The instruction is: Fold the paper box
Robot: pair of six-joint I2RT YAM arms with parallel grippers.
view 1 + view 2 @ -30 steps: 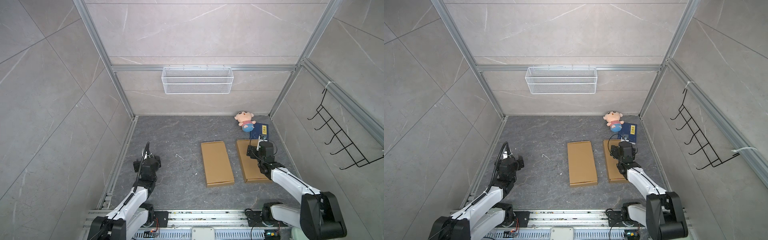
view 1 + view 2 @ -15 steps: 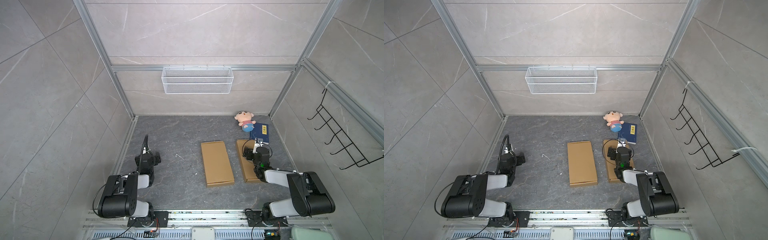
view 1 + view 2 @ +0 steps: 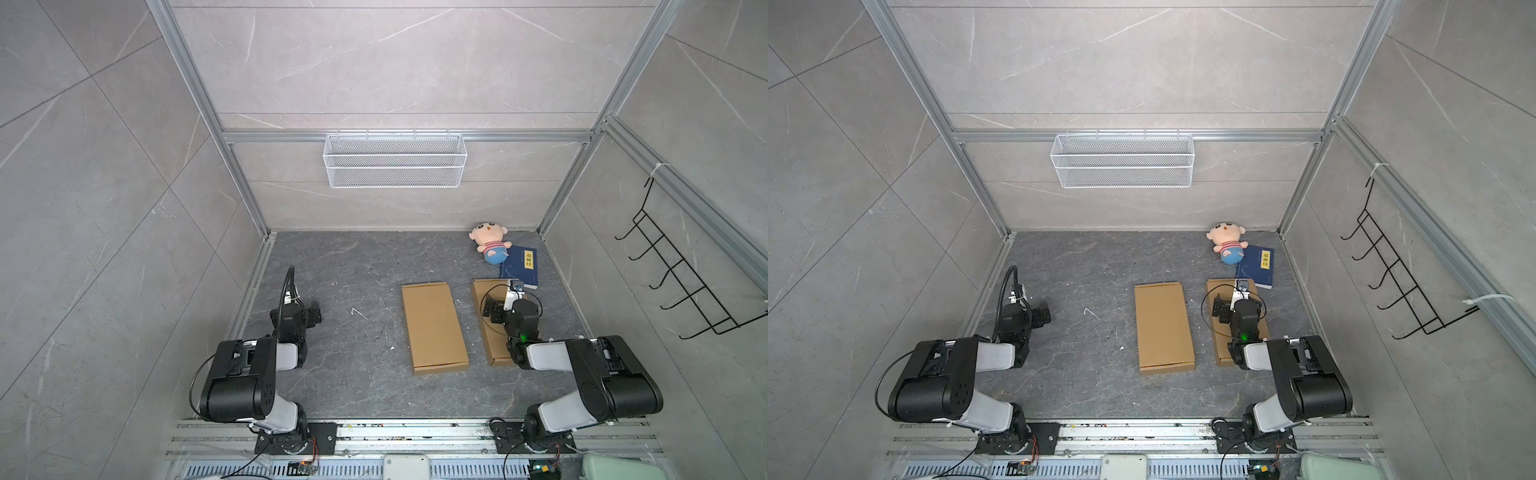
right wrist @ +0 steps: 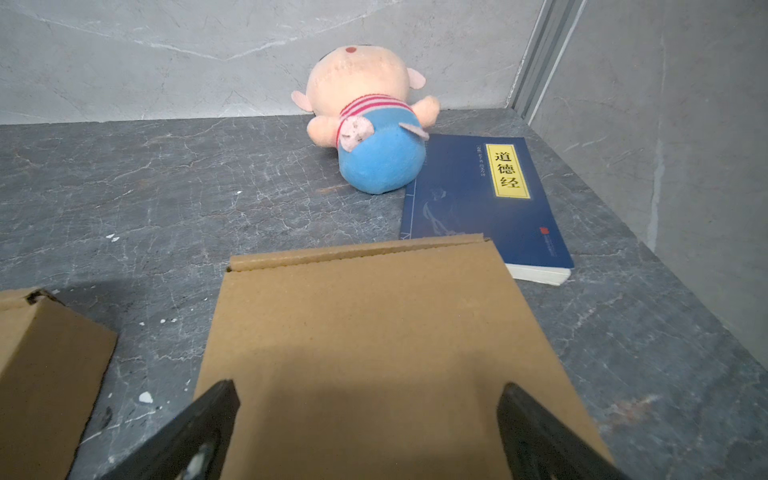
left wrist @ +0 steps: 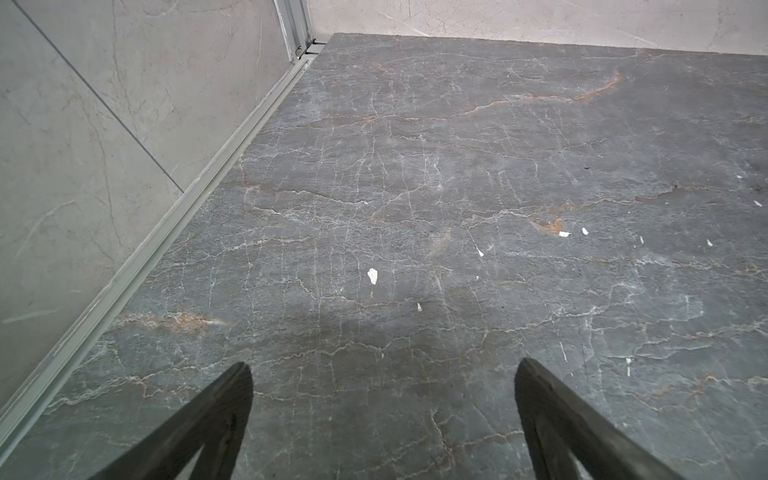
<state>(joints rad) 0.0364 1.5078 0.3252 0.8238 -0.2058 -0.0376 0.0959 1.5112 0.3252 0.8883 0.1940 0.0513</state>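
Observation:
Two flat brown cardboard boxes lie side by side on the dark floor. The paper box (image 3: 434,328) (image 3: 1163,326) in the middle lies apart from both grippers. The other flat box (image 3: 486,299) (image 4: 374,324) lies under my right gripper (image 4: 370,390) (image 3: 505,309), which hovers over it, open, nothing between its fingers. A corner of the middle box (image 4: 45,353) shows in the right wrist view. My left gripper (image 5: 382,374) (image 3: 297,318) stands open over bare floor at the left, far from both boxes.
A plush doll (image 3: 490,247) (image 4: 374,133) and a blue book (image 3: 519,268) (image 4: 482,199) lie at the back right, just beyond the right box. A wire basket (image 3: 395,160) hangs on the back wall and a black hook rack (image 3: 681,286) on the right wall. A metal rail (image 5: 166,232) runs along the left wall.
Both arms have folded up, elbows moved toward the back wall. The grippers stay almost where they were; the right one sank slightly lower over its box.

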